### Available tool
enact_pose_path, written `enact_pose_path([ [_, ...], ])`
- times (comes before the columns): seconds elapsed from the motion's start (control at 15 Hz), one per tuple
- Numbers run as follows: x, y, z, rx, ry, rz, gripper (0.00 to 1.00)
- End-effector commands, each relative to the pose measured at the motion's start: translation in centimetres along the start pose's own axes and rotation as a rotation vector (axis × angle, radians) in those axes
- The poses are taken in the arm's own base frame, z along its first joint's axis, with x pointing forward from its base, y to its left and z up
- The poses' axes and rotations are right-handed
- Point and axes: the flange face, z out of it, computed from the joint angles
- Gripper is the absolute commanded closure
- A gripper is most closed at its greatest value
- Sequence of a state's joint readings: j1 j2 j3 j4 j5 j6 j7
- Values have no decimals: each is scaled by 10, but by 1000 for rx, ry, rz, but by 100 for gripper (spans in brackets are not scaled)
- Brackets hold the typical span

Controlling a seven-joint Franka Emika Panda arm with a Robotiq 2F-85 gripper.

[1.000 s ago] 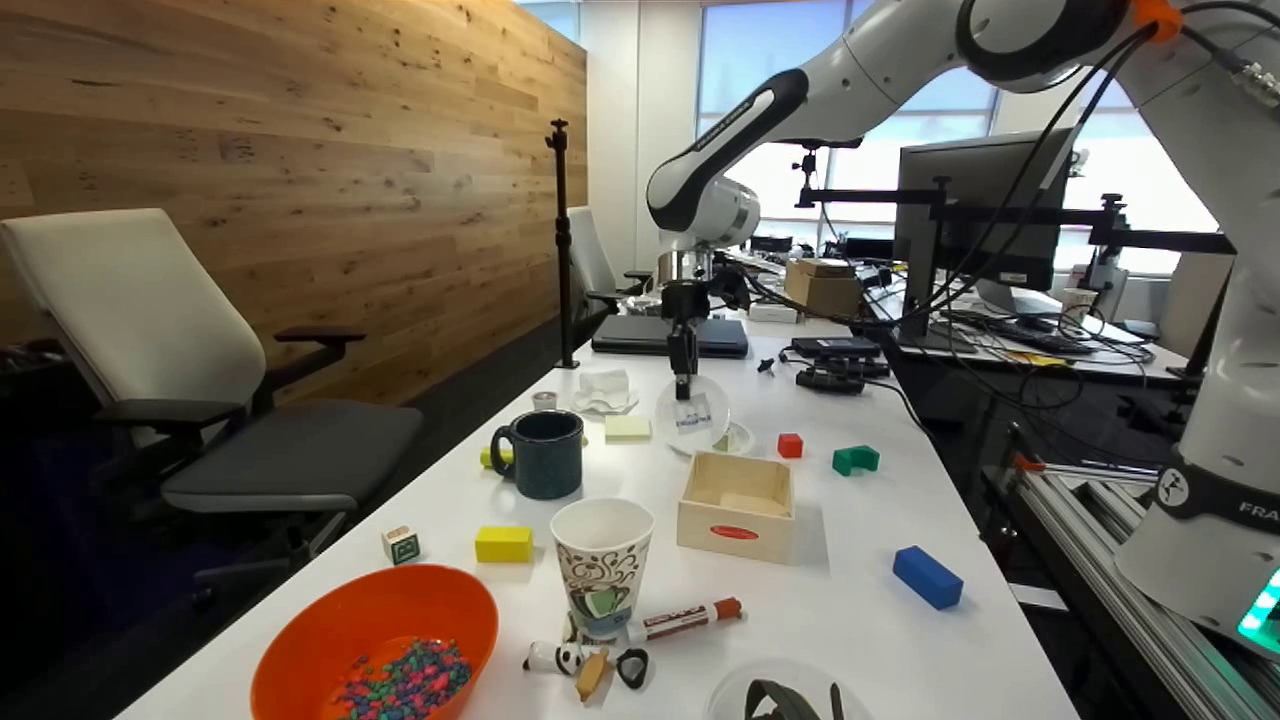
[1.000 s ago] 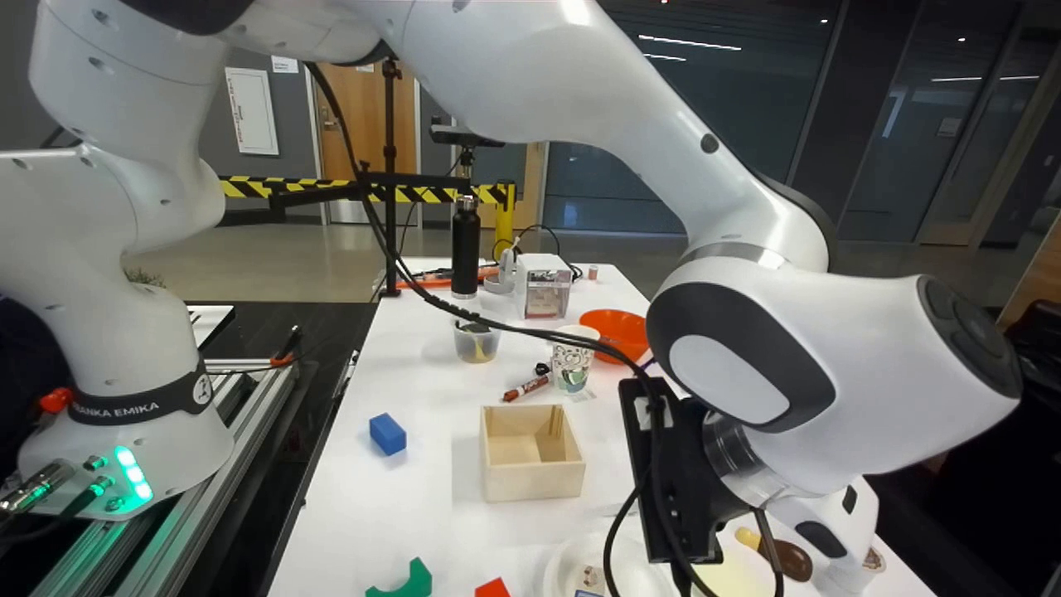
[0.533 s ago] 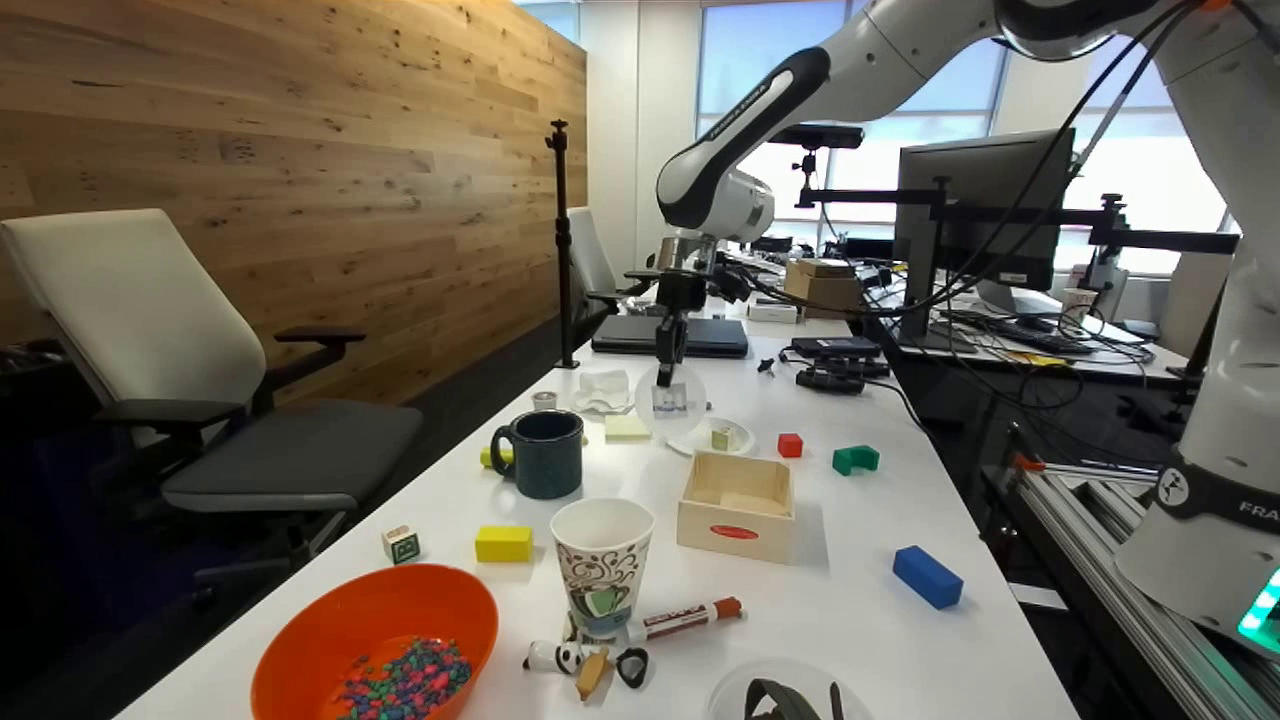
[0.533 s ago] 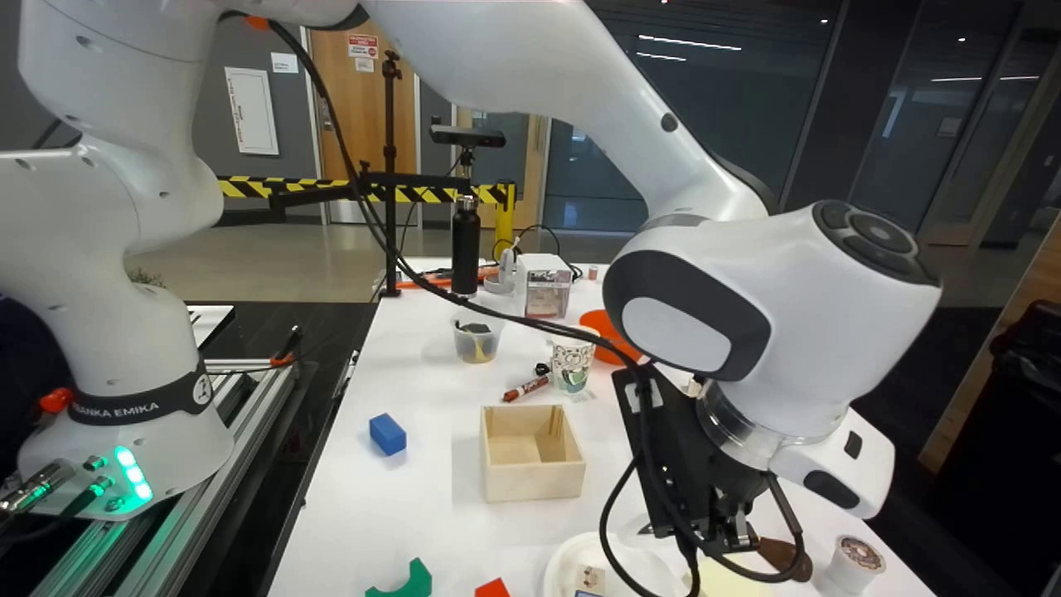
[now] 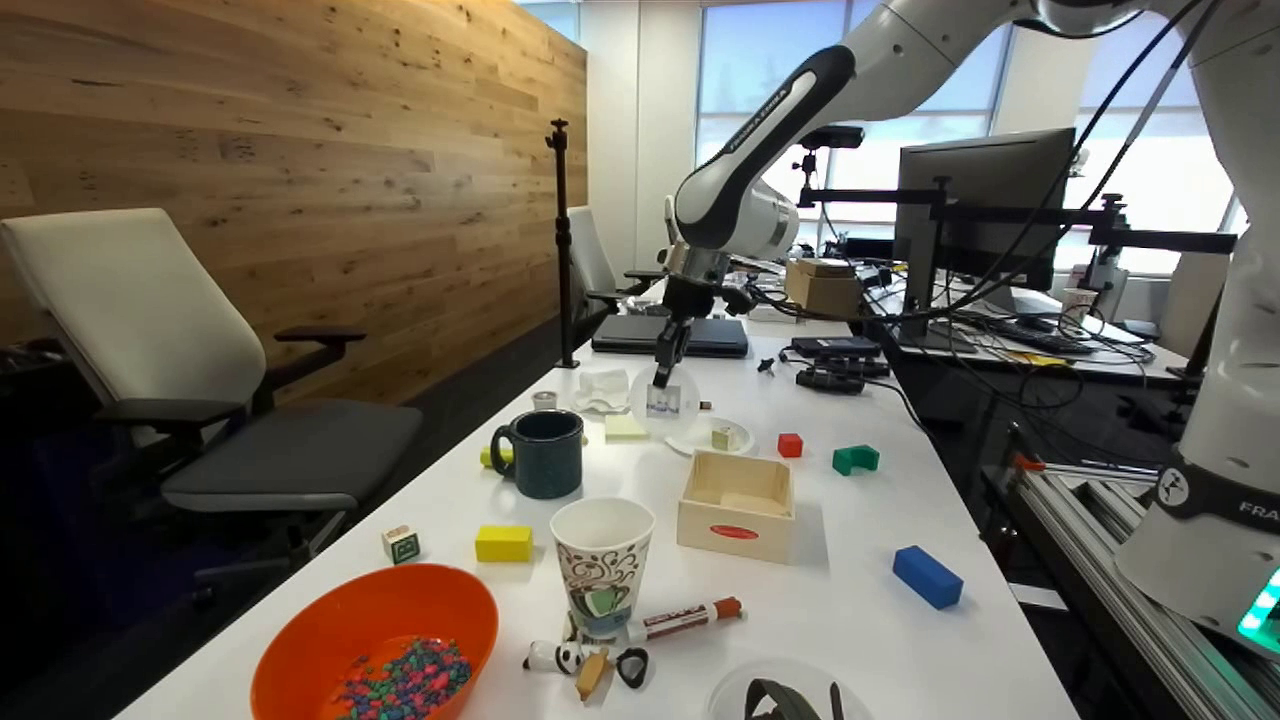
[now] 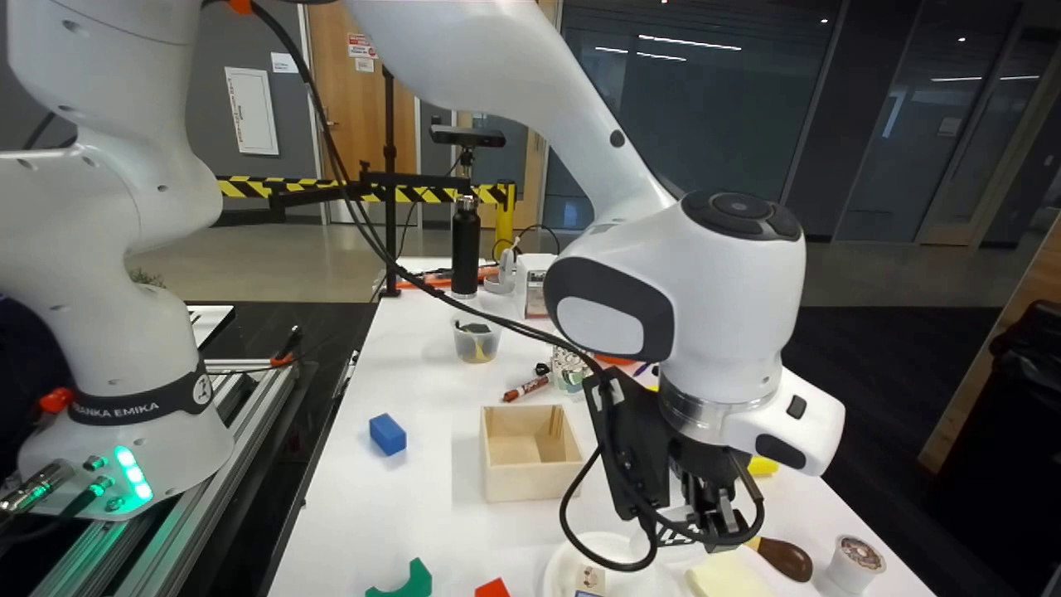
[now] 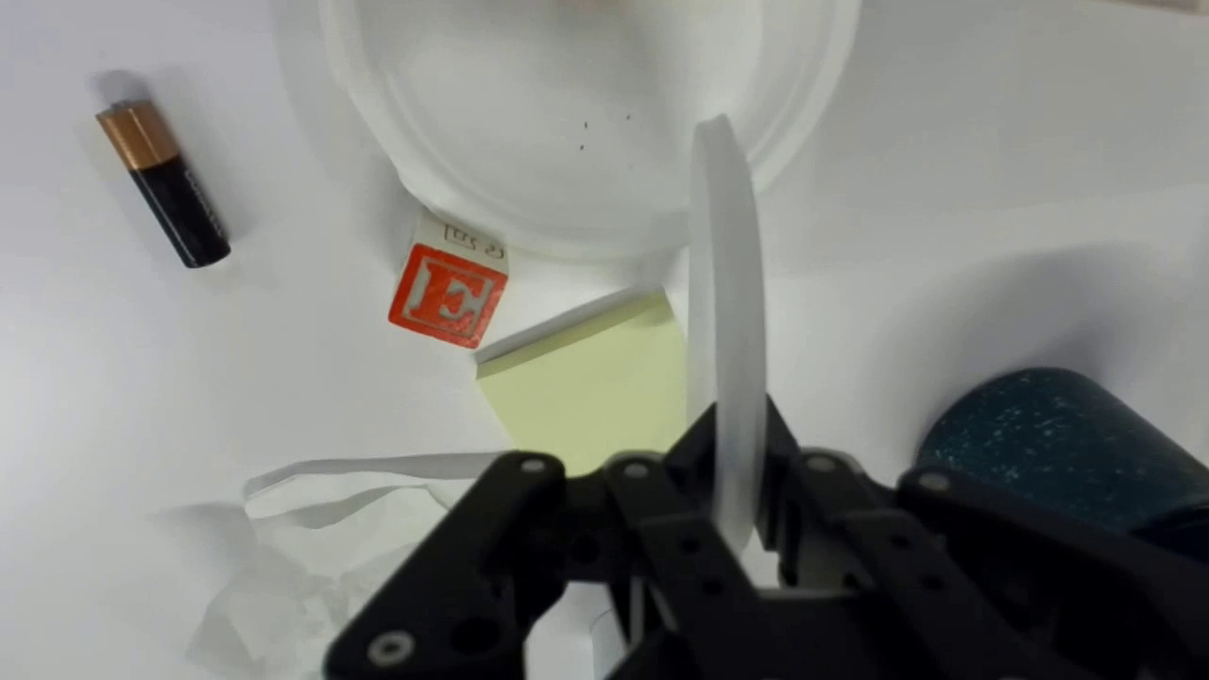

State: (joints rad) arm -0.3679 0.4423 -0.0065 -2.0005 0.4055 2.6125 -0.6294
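Lid (image 7: 741,321), clamped on edge in the gripper (image 7: 740,444), had shifted sideways, away from the plate (image 7: 529,123) toward the notepad (image 7: 586,397), so handling continued with no release made.

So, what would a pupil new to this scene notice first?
The eye would probably fall first on the white robot arm stretched over the table, its pincer clamped on a translucent round lid held on edge. Next, likely, comes the orange bowl, at the lower left in an exterior view, with small multicoloured pieces inside. The blue block also stands out, near the table edge on the robot's side.
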Motion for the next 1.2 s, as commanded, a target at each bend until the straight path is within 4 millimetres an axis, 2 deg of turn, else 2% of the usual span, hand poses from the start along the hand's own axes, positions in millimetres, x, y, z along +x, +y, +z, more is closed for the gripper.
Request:
enact_pose_path([
  [0.0, -10, -22, -18, -62, 83, -32, 98],
  [0.27, -8, -48, -36, -171, 223, -107, 98],
  [0.53, -12, -58, -46, -285, 314, -176, 98],
  [1.13, -28, -74, -46, -520, 455, -307, 98],
])
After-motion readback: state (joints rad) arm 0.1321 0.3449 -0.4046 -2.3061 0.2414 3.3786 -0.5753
